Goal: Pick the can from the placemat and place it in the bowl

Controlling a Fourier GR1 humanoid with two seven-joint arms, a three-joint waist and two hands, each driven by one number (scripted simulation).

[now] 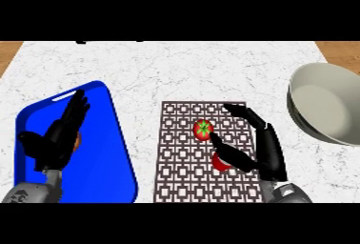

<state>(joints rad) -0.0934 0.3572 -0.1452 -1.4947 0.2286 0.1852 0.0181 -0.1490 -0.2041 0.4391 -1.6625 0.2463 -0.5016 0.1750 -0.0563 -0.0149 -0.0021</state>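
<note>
At the near right, the right robot hand (262, 152) reaches over the patterned placemat (184, 181), fingers bent and spread wide from the thumb, holding nothing. The red tomato (204, 129) with a green mark on its top lies on the placemat just left of that robot hand, in the gap between thumb and fingers; whether they touch cannot be told. The red can shows under the thumb. No lettering on the can can be read. At the near left, the left robot hand (60, 136) rests open, fingers straight, over a blue tray (105, 157); something orange peeks from beneath it. Farther right, on the white marbled worktop (175, 66), stands the pale bowl (327, 102), well apart from the can.
</note>
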